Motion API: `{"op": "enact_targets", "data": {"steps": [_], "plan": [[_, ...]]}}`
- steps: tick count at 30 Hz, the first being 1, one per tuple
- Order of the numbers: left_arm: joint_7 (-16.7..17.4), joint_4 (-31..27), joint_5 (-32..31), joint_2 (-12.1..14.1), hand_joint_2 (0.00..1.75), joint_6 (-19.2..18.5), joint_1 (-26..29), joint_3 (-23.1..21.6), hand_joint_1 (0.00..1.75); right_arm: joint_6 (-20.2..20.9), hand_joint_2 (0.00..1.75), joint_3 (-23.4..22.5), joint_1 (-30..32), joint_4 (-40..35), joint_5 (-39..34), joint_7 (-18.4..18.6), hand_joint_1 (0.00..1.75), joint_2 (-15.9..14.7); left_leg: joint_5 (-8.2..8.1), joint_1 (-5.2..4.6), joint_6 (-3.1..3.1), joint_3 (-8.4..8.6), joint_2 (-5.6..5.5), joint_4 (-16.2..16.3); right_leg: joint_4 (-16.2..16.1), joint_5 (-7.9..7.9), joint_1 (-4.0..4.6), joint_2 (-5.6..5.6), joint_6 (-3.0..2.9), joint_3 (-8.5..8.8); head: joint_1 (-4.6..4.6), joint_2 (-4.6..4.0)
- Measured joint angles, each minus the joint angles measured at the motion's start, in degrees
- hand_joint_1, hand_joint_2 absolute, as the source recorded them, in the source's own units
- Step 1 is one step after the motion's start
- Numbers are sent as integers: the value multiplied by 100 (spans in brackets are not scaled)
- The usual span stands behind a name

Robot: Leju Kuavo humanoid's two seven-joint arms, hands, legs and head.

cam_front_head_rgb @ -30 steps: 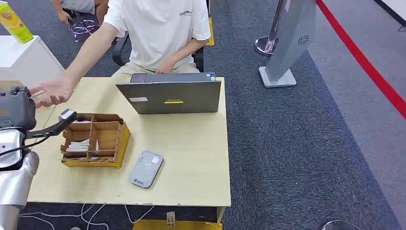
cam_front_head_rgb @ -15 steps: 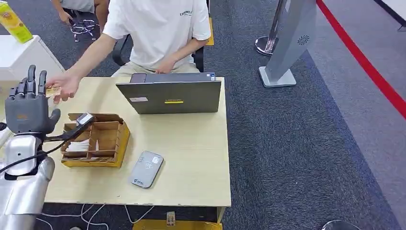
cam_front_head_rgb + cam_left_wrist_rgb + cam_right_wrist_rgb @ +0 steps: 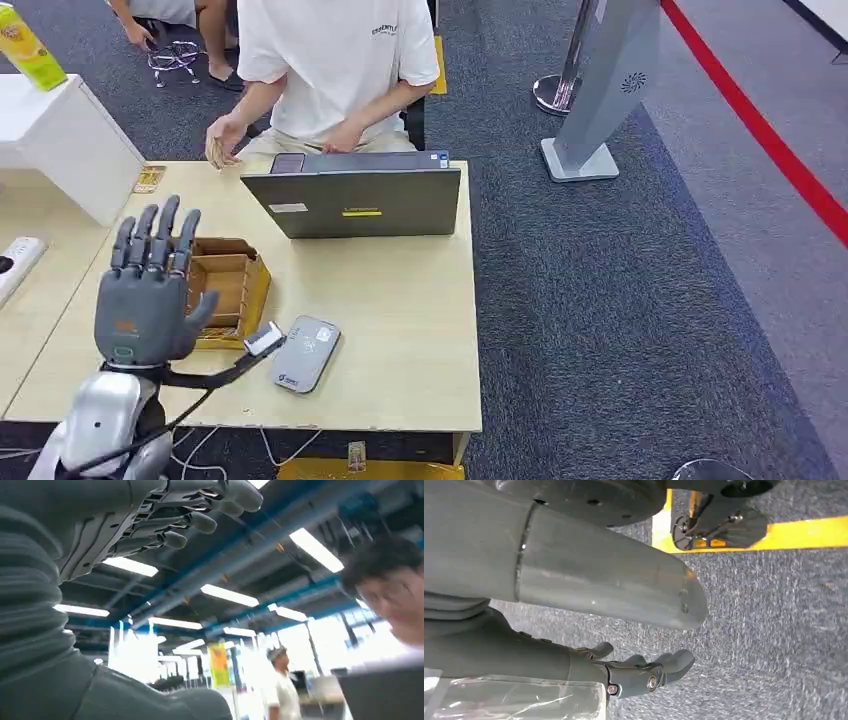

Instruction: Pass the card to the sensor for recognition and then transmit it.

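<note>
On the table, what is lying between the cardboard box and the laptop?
Nothing: in the head view, the stretch of table between the box and the laptop is bare wood.

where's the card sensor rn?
Head view: the grey sensor lies flat near the table's front edge, just right of the cardboard organizer and the raised left hand.

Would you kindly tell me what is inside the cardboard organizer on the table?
The cardboard organizer shows a bare brown compartment and a narrow front one with gold-patterned cards on its uncovered side. The raised left hand covers the rest, so any cards there cannot be seen.
</note>
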Motion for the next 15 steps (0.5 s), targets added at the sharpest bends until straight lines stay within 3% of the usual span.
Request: {"op": "enact_targets", "data": {"steps": [3, 6, 10, 15], "plan": [[33, -349, 22, 135, 175, -207, 725, -264, 0, -55, 0, -127, 4, 0, -59, -31, 0, 22, -2, 2, -3, -3, 9, 0, 0, -2, 2, 7, -3, -11, 2, 0], [65, -529, 44, 247, 175, -253, 1090, -343, 0, -64, 0, -197, 3, 0, -59, -46, 0, 31, -2, 2, -3, -3, -2, -2, 1, -8, 2, -7, 1, -6, 0, 0], [63, -661, 92, 314, 175, -307, 1287, -384, 0, -64, 0, -260, 2, 0, -59, -57, 0, 35, 1, 2, -1, -3, -2, -3, 1, -7, 2, -7, 1, -3, 0, 0], [124, -725, 341, 380, 175, -707, 1447, -388, 0, -64, 0, -287, 4, 0, -59, -75, 0, 35, 1, 2, 0, 0, -4, -2, 2, -5, 2, -7, 2, 1, 0, 0]]}}
